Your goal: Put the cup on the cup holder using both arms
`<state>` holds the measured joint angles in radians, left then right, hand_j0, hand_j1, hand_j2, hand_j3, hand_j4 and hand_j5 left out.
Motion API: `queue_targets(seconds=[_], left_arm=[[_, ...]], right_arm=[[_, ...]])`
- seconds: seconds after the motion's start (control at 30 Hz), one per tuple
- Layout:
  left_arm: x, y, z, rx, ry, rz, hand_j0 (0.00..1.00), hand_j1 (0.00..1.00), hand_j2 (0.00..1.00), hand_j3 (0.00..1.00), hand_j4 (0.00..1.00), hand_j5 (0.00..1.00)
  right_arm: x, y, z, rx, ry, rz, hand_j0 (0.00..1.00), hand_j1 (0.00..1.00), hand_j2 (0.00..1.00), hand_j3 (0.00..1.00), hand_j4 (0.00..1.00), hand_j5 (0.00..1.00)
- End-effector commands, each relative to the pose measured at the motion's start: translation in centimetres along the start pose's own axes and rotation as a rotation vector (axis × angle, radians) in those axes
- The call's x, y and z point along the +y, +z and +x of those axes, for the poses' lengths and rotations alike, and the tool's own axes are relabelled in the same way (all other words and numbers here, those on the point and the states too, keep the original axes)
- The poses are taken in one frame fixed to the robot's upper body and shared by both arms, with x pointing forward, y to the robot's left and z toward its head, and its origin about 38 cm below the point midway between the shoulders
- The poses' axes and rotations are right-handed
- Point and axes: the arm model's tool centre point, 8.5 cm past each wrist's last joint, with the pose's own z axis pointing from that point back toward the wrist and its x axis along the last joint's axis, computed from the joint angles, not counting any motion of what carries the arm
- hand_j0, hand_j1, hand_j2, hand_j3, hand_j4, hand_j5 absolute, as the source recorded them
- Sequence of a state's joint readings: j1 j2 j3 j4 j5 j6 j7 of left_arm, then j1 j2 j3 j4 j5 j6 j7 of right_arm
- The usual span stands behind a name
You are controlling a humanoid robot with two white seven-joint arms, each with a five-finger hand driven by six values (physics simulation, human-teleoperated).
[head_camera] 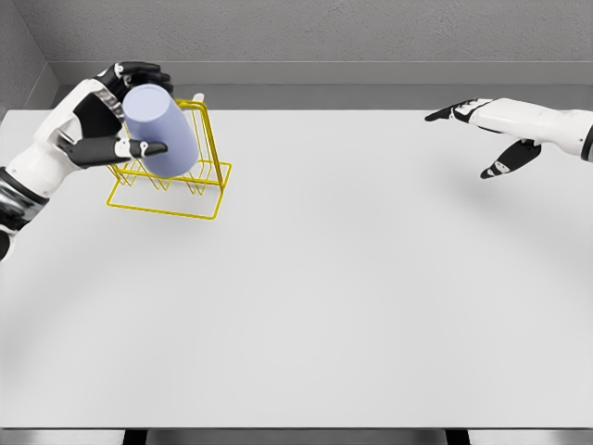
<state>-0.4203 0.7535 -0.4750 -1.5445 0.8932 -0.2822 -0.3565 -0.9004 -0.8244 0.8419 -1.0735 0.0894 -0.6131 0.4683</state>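
Head view shows me my left hand [111, 116] curled around the smooth, pale lavender cup [159, 130], tilted right over the yellow wire cup holder [176, 181], while my right hand [486, 125] hovers spread, far off.

Both arms are showing smooth white shells with a glossy, moulded look, rounded along the forearms. The left hand [116, 111] is wearing white plates over the back and knuckles, while its fingers [139, 148] and thumb are showing black, segmented like dark gloves with pale patches at the joints. Near the left wrist a darker grey, ribbed band is breaking up the white casing. The right hand [482, 134] is showing the same scheme: a white back, black fingertips [435, 117], and small white inserts along the dark fingers. No cables or markings are showing from here.
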Motion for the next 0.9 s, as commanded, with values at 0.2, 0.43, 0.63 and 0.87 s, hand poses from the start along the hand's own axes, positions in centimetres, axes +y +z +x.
queue_targets(seconds=[0.2,0.43,0.63,0.87], left_arm=[[0.0,0.1,0.1,0.000,-0.007,-0.003,1.00,1.00,1.00,1.00,1.00,1.00],[-1.2,0.0,0.8,-0.037,-0.007,-0.080,1.00,1.00,1.00,1.00,1.00,1.00],[-4.1,2.4,4.8,-0.158,-0.148,-0.343,1.00,1.00,1.00,1.00,1.00,1.00],[-3.9,6.9,4.0,-0.055,-0.279,-0.430,1.00,1.00,1.00,1.00,1.00,1.00]], right_arm=[[-0.1,0.1,0.0,0.000,-0.005,-0.005,1.00,1.00,1.00,1.00,1.00,1.00],[0.0,-0.1,0.1,-0.003,-0.006,-0.004,1.00,1.00,1.00,1.00,1.00,1.00],[0.0,-0.1,0.1,-0.003,-0.006,-0.003,1.00,1.00,1.00,1.00,1.00,1.00],[0.0,-0.2,0.1,-0.004,-0.007,-0.003,1.00,1.00,1.00,1.00,1.00,1.00]])
